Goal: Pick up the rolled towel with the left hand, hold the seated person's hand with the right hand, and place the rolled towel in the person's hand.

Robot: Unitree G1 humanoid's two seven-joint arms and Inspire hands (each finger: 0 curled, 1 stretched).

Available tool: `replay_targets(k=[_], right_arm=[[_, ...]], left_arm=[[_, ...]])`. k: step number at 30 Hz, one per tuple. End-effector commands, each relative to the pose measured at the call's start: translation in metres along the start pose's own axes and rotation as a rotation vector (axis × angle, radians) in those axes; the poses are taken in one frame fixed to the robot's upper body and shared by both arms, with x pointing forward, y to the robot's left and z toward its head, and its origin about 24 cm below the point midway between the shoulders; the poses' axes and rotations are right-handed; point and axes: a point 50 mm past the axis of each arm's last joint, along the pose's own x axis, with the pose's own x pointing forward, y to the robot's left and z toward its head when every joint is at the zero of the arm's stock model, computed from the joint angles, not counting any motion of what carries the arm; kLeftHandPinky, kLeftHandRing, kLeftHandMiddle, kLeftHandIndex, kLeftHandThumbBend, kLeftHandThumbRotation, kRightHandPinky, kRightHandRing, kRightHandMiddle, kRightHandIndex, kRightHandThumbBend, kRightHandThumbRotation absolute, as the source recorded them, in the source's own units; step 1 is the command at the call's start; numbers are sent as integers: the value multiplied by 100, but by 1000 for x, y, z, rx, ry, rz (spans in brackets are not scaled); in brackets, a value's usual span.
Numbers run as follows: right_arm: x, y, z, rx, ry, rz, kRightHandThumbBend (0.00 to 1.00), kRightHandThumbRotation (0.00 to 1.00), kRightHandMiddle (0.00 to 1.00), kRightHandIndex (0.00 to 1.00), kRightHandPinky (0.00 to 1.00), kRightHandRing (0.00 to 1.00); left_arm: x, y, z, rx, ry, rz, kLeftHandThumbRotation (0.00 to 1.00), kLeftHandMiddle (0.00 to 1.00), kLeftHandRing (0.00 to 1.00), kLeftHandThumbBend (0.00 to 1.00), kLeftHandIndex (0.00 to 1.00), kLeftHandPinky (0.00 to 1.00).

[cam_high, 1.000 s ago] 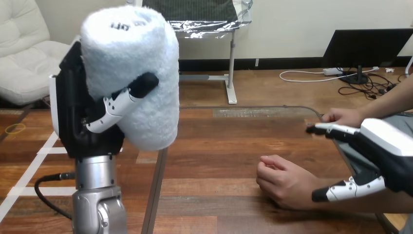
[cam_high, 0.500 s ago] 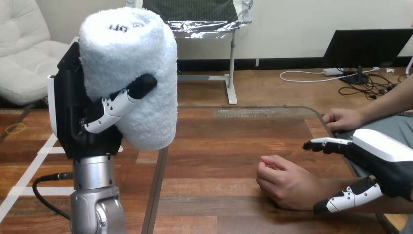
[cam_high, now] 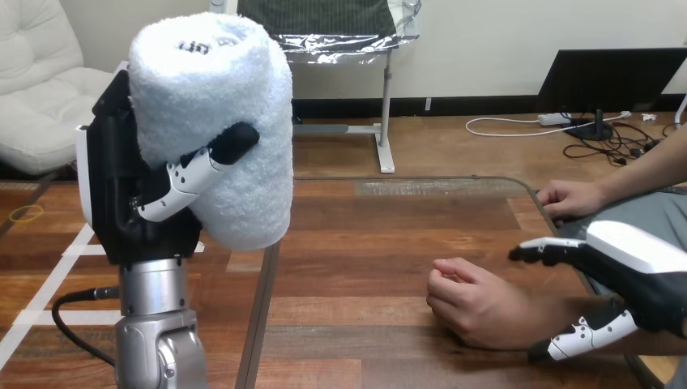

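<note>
- your left hand (cam_high: 138, 207) grips the rolled towel (cam_high: 215, 113), raised at the left.
- your right hand (cam_high: 640, 271), fingers open, hovers by the person's near hand (cam_high: 474, 306), curled on the surface (cam_high: 364, 243): closing off-centre could pinch or miss it.

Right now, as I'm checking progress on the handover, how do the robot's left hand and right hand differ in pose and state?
The left hand stands raised and upright; the right hand lies low and sideways beside the person's hand on the brown wooden table. The left hand's fingers curl round the white fluffy rolled towel; the right hand's fingers are straight and hold nothing. Both are black with white shells.
</note>
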Motion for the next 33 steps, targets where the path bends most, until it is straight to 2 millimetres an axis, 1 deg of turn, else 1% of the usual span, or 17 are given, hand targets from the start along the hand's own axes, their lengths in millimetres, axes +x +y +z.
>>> replay_targets(k=[1,5,12,17,30,33], right_arm=[[7,-18,2,-49,-6,-46,100,42,85,85,84,84],[9,-15,-1,-49,11,-32,100,42,85,85,84,84],[11,-12,-5,-43,41,-12,100,35,85,84,83,83],[13,-10,-8,-44,53,-13,100,32,85,84,83,83],[16,-8,-15,-63,89,-16,100,19,84,84,79,82],[16,-7,-16,-73,99,-15,100,18,83,83,78,82]], left_arm=[[19,-14,12,-42,-94,-46,0,33,28,57,40,21],[19,-14,12,-36,-93,-44,0,33,27,57,40,20],[18,-14,12,-36,-92,-46,0,33,27,57,40,20],[18,-13,12,-39,-92,-44,0,33,27,57,40,20],[18,-12,13,-24,-99,-47,0,33,27,57,40,20],[18,-12,13,-25,-98,-45,0,33,27,57,40,20]])
